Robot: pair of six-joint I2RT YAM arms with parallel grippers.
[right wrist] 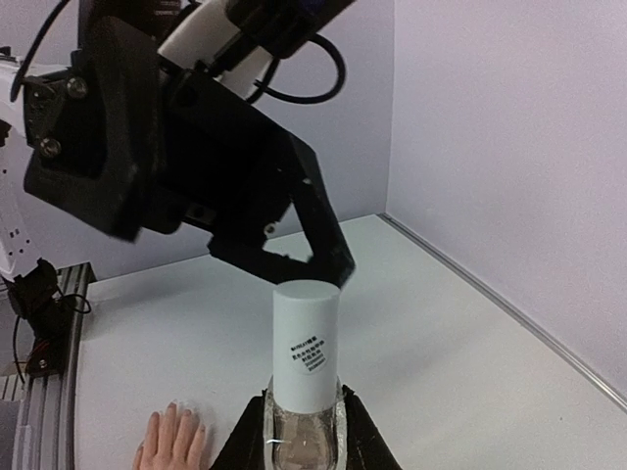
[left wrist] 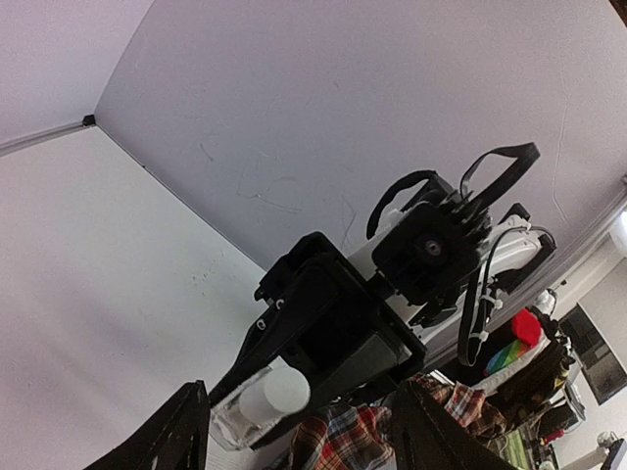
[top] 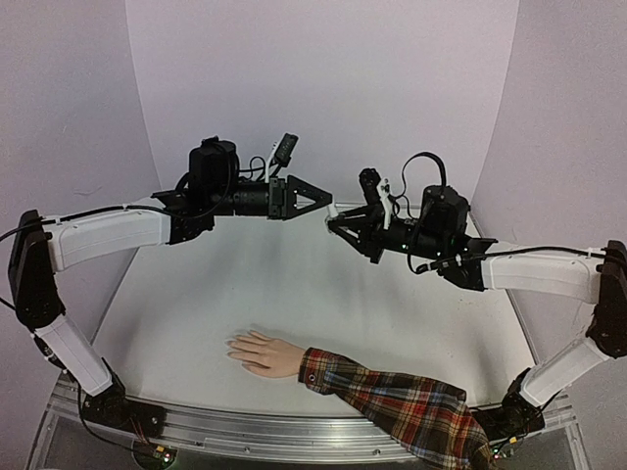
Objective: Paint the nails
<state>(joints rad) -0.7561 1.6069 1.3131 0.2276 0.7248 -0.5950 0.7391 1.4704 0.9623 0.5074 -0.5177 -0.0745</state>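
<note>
A pale hand with spread fingers lies flat near the table's front edge, in a red plaid sleeve. Its tiny nails are barely discernible at the fingertips. High over the table's middle, my right gripper is shut on a small clear bottle with a tall white cap. The cap points toward my left gripper. In the left wrist view the left fingertips stand apart, so that gripper is open, and the bottle shows just beyond the gap. The two grippers nearly meet, tip to tip.
White walls close in the white table at the back and both sides. An aluminium rail runs along the near edge by the arm bases. The forearm and sleeve cross the front right of the table.
</note>
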